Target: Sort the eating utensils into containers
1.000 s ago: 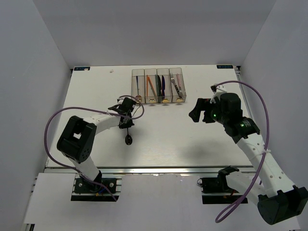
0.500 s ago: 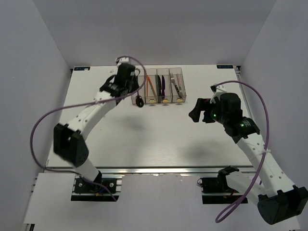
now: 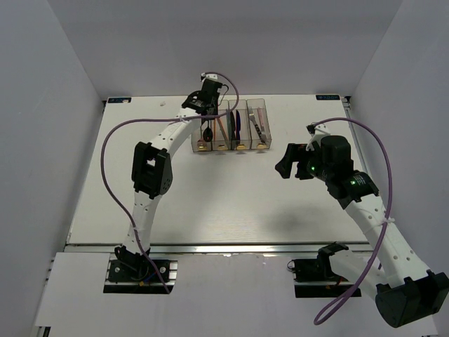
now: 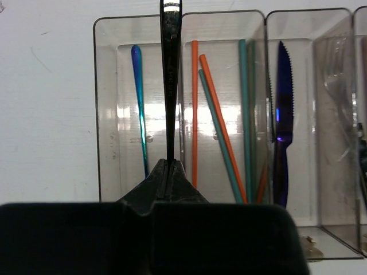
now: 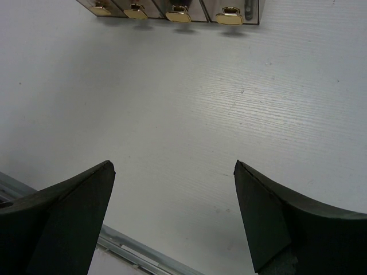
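Eating utensils lie mostly in the bins already. The one not yet sorted is a slim black spoon (image 4: 170, 86), its handle clenched in the left tool (image 4: 170, 167) above the row of four translucent grey-tan rectangular containers (image 4: 117, 149) at the 12 o'clock edge of the white table (image 3: 140, 196). Nearer us, toward 3 o'clock, the right tool (image 5: 172, 172) hangs over bare table, spread wide and carrying nothing.

We judge the main risk to be a bad drop. In the left wrist view the handle runs right along the wall between the leftmost bin, which holds a thin blue utensil (image 4: 137, 103), and its neighbour with the orange and teal chopsticks (image 4: 215, 120). Let go there, the spoon could straddle the wall or tip in with the chopsticks. The bins are narrow, so the bowl could also catch a rim.

The spoon's bowl is hidden behind the left tool in the wrist view and shows only as a dark blob from above, so we cannot tell its height over the bin. Toward 3 o'clock, the dark blue serrated knife (image 4: 281, 126) reads clearly, but the pale fork (image 4: 338, 86) in the last bin is faint.
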Available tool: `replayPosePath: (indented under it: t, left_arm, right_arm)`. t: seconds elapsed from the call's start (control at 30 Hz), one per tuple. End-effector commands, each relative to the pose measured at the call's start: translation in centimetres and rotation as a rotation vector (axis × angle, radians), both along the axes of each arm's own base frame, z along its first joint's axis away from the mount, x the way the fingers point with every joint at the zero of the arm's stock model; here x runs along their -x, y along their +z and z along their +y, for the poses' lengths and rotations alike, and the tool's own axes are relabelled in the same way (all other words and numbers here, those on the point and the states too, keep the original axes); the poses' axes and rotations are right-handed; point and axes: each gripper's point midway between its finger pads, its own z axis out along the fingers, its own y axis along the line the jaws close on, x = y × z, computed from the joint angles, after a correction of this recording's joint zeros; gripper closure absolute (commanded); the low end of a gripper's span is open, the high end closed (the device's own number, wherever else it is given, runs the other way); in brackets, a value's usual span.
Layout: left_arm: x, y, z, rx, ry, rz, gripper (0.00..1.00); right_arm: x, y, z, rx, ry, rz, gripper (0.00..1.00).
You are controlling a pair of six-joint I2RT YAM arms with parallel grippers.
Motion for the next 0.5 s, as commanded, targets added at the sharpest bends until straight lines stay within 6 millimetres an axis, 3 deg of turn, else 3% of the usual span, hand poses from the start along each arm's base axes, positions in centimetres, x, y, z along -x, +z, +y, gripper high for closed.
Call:
replayPosePath:
  t: [0.0, 0.23, 0.47]
  left_arm:
    - [-1.6, 5.0, 2.1, 0.008, 0.035, -0.114, 1.00]
    - [-2.3, 3.6, 3.9, 0.000, 0.040, -0.112, 1.00]
    - [-2.9, 1.8, 4.1, 0.010, 0.020, -0.094, 0.96]
  right_arm:
    - [-0.8, 1.2, 0.2, 0.000, 0.005, -0.053, 0.11]
    - [-1.0, 0.5, 0.4, 0.003, 0.008, -0.032, 0.11]
    - [-1.3, 0.3, 0.7, 0.000, 0.012, -0.020, 0.11]
